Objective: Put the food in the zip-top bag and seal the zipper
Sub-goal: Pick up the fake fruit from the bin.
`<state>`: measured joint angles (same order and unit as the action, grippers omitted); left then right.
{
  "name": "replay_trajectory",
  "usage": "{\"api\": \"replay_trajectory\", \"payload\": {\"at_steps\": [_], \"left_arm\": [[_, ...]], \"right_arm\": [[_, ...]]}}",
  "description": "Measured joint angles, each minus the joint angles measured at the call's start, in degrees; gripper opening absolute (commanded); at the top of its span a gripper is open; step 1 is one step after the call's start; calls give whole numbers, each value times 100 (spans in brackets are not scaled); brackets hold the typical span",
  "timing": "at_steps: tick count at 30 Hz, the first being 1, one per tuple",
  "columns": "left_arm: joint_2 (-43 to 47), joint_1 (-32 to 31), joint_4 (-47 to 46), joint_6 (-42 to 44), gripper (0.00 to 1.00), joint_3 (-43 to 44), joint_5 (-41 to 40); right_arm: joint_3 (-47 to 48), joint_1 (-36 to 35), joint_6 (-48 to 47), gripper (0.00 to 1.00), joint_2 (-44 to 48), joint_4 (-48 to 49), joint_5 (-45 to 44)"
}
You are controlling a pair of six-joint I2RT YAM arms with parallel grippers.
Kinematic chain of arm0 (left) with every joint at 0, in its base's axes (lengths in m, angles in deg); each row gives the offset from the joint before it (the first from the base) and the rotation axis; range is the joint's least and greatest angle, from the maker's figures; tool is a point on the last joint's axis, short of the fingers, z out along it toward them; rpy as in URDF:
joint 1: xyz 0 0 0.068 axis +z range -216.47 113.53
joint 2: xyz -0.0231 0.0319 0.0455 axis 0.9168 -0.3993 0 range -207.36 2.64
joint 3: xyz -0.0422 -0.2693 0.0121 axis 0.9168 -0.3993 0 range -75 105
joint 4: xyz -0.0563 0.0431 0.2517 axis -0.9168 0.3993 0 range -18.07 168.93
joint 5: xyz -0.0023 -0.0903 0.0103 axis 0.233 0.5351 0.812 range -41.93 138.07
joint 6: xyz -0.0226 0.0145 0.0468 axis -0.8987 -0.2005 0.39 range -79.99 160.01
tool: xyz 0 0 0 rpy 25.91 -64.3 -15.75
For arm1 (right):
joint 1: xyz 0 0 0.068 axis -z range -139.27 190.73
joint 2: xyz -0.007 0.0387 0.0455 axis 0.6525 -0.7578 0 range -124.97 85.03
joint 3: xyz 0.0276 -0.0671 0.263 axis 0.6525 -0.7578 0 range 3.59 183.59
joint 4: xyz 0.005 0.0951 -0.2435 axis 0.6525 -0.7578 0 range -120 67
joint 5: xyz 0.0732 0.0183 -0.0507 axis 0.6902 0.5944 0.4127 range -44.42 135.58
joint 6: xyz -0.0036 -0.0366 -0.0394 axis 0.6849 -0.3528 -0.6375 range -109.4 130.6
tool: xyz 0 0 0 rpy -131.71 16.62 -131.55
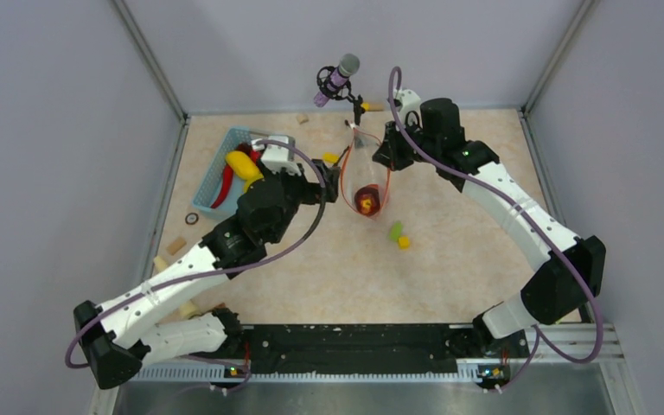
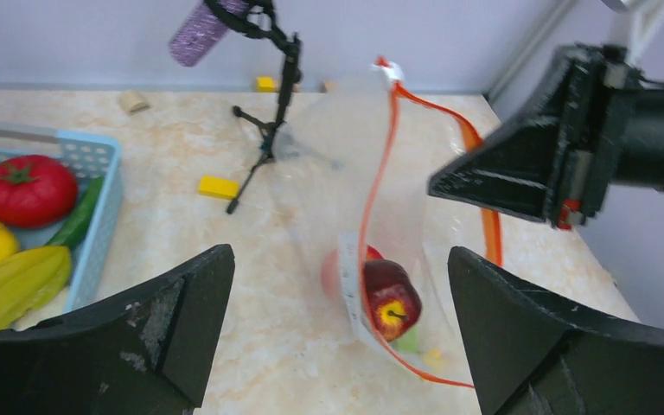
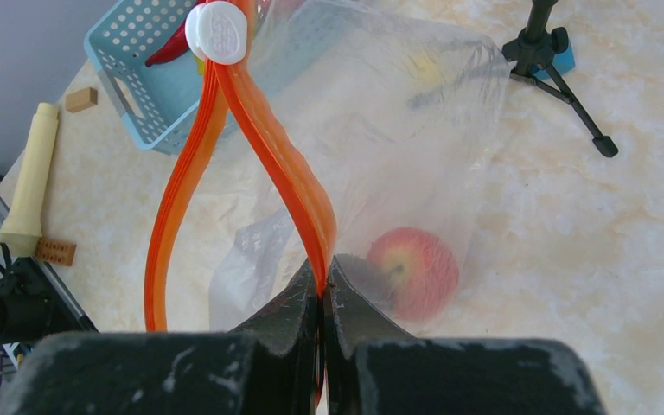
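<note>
The clear zip-top bag (image 1: 363,169) hangs upright over the table with its mouth open. My right gripper (image 1: 388,156) is shut on one side of the orange-red zipper (image 3: 298,186), right at my fingertips (image 3: 322,278). The white slider (image 3: 218,31) sits at the strip's far end. A dark red toy apple (image 2: 391,298) lies in the bag's bottom and also shows in the right wrist view (image 3: 415,270). My left gripper (image 2: 339,259) is open and empty, just left of the bag (image 2: 346,147). A red tomato (image 2: 26,188), yellow fruit (image 2: 13,281) and a green piece (image 2: 78,216) lie in the basket.
The light-blue basket (image 1: 216,169) stands at the left. A microphone on a small tripod (image 2: 268,130) stands behind the bag. Small green (image 1: 395,230) and yellow (image 1: 404,243) blocks lie right of the bag. A cream cylinder (image 3: 28,181) lies near the table's left edge.
</note>
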<state>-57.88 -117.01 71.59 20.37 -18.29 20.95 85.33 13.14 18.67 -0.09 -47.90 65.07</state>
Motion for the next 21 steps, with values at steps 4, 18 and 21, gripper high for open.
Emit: {"api": "replay_trajectory", "payload": {"at_steps": [4,18,21], "left_arm": [[354,476,293,-332,99,-164,-243],[-754,3860,1010,-2000,96,-415,407],[-1060,4229,1071,-2398,96,-415,605]], "right_arm": [[0,0,-11,0,0,-2,-42],[0,0,-59,0,0,-4,-127],[0,0,-61,0,-2,-4,-149]]}}
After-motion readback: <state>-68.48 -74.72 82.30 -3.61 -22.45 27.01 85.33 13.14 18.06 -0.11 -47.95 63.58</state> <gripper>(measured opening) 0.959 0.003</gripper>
